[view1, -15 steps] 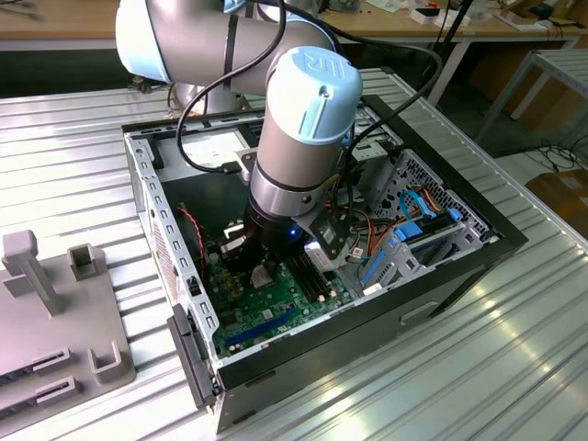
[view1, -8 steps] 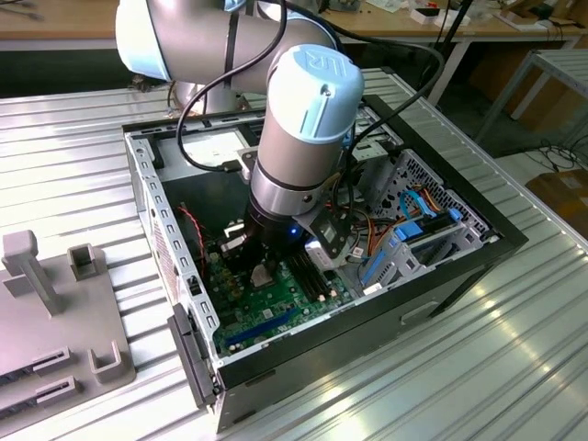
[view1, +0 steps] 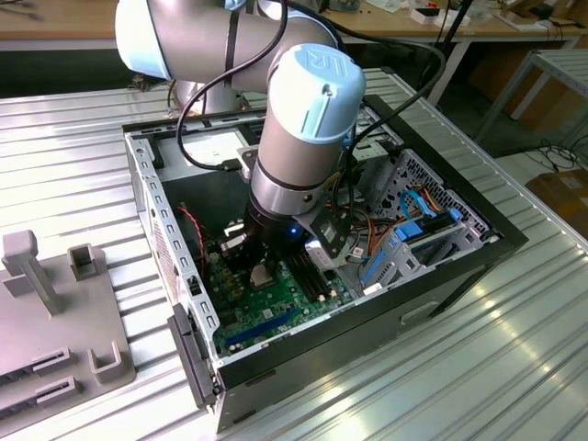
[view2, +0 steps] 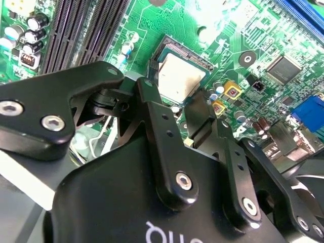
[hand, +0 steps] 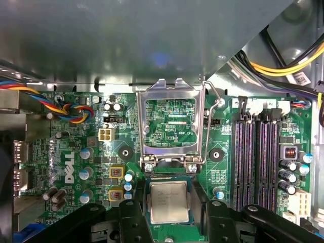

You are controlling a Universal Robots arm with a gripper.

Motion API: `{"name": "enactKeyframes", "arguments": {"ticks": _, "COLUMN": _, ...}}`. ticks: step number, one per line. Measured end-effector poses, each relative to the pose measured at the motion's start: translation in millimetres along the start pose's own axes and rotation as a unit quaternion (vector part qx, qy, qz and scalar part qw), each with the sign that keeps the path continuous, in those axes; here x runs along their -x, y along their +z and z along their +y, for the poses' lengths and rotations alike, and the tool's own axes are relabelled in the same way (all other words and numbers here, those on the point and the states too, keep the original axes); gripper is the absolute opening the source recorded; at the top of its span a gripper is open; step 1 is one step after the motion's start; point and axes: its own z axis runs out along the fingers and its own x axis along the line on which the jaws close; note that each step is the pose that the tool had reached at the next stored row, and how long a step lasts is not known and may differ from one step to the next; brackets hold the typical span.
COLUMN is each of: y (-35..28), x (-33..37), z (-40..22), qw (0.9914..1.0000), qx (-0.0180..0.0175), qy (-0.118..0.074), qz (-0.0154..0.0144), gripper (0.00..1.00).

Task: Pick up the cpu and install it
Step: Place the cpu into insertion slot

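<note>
The cpu [hand: 168, 201], a pale silvery square chip, lies flat in its socket on the green motherboard [hand: 76, 152]. It also shows in the second wrist view [view2: 178, 76] and in the exterior view [view1: 262, 274]. My gripper [hand: 172, 208] hovers low over it inside the computer case. Its black fingers [hand: 135, 215] stand on either side of the chip, close to its edges, and it is partly shut. The socket's silver load plate [hand: 169, 93] is swung up and open beyond the chip, and its wire lever [hand: 212, 98] is raised.
Memory slots [hand: 258, 162] run beside the socket. Coloured cable bundles [hand: 71, 109] and yellow-black wires [hand: 283, 63] hang near the board's edges. The case's metal walls [view1: 152, 197] surround the arm. A grey fixture [view1: 55, 303] sits on the table at the exterior view's left.
</note>
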Motion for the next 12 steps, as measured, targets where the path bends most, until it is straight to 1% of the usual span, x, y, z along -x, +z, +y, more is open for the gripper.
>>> {"name": "enactKeyframes", "arguments": {"ticks": 4, "y": -0.7, "x": -0.1, "z": -2.3, "qw": 0.99999, "qx": 0.0039, "qy": 0.0, "qz": 0.0, "gripper": 0.46}}
{"name": "enactKeyframes", "arguments": {"ticks": 5, "y": -0.7, "x": -0.3, "z": -3.7, "qw": 0.99998, "qx": 0.0065, "qy": 0.0, "qz": -0.0001, "gripper": 0.46}}
{"name": "enactKeyframes", "arguments": {"ticks": 7, "y": -0.8, "x": -0.4, "z": -4.5, "qw": 0.99994, "qx": 0.0106, "qy": 0.0, "qz": -0.0002, "gripper": 0.46}}
{"name": "enactKeyframes", "arguments": {"ticks": 8, "y": -0.8, "x": -0.5, "z": -4.6, "qw": 0.99994, "qx": 0.0114, "qy": 0.0, "qz": -0.0003, "gripper": 0.46}}
{"name": "enactKeyframes", "arguments": {"ticks": 12, "y": -0.8, "x": -0.4, "z": -4.6, "qw": 0.99992, "qx": 0.0117, "qy": 0.005, "qz": -0.0005, "gripper": 0.46}}
